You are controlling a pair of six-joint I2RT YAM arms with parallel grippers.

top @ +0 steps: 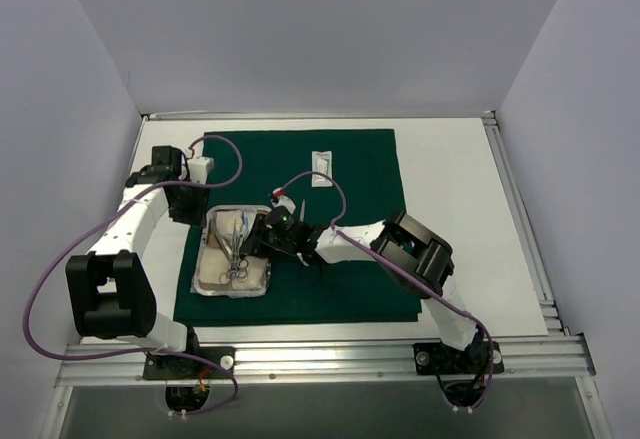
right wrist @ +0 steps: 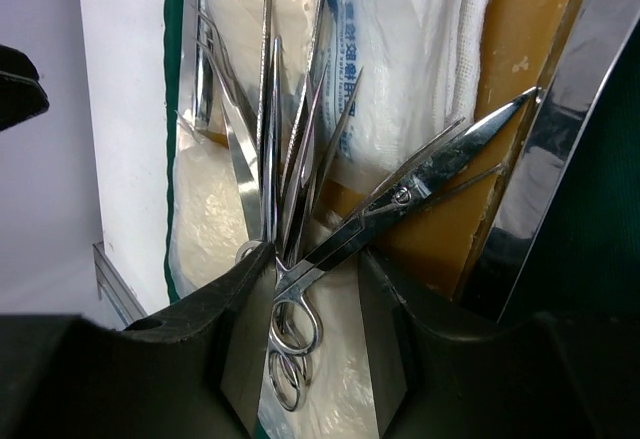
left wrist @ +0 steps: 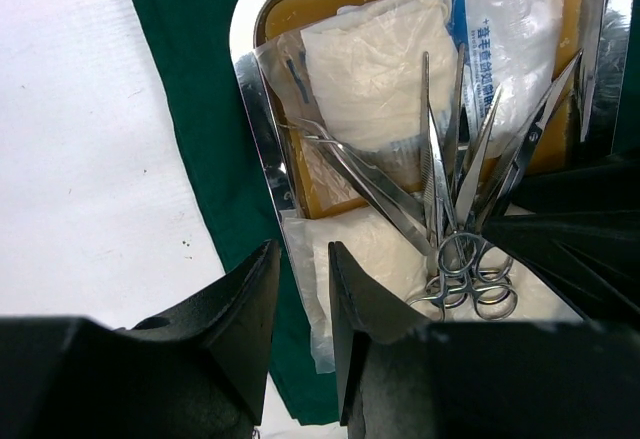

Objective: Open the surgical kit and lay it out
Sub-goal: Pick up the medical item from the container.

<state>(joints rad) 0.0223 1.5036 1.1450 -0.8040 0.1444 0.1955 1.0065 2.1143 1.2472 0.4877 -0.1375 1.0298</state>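
The left arm (top: 128, 227) and right arm (top: 352, 243) are white shells on chunky black joints, each trailing a looping purple cable (top: 38, 284) from its six-o'clock base. The left gripper (left wrist: 302, 251) and right gripper (right wrist: 318, 257) are matte black wedges.

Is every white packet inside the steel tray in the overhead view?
No, one small white packet lies alone on the dark green cloth, well apart from the steel tray.

blue Chinese print on gauze pkt (left wrist: 400, 59), chars too small to read
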